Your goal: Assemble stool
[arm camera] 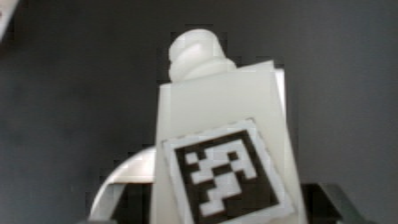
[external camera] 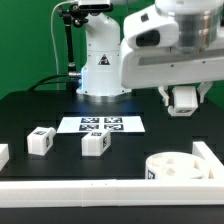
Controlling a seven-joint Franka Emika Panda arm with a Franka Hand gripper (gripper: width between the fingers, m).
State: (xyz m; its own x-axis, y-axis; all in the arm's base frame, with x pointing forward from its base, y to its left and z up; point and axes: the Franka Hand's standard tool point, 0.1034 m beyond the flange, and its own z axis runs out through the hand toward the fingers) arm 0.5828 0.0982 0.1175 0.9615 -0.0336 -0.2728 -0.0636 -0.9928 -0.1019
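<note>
My gripper (external camera: 185, 100) hangs high at the exterior view's right, shut on a white stool leg (external camera: 186, 97). In the wrist view that leg (arm camera: 222, 120) fills the middle, its black-and-white tag (arm camera: 228, 172) facing the camera and its screw tip (arm camera: 198, 55) pointing away; the gripper (arm camera: 222, 208) clamps it at the near end. The round seat disc (external camera: 178, 166) lies on the black table below the gripper, near the front right corner. Two more legs lie on the table, one (external camera: 40, 141) at the left and one (external camera: 95, 144) nearer the middle.
The marker board (external camera: 102, 125) lies flat behind the two loose legs. A long white border rail (external camera: 90, 190) runs along the front edge and turns up the right side (external camera: 211, 160). The robot's base (external camera: 100, 70) stands at the back.
</note>
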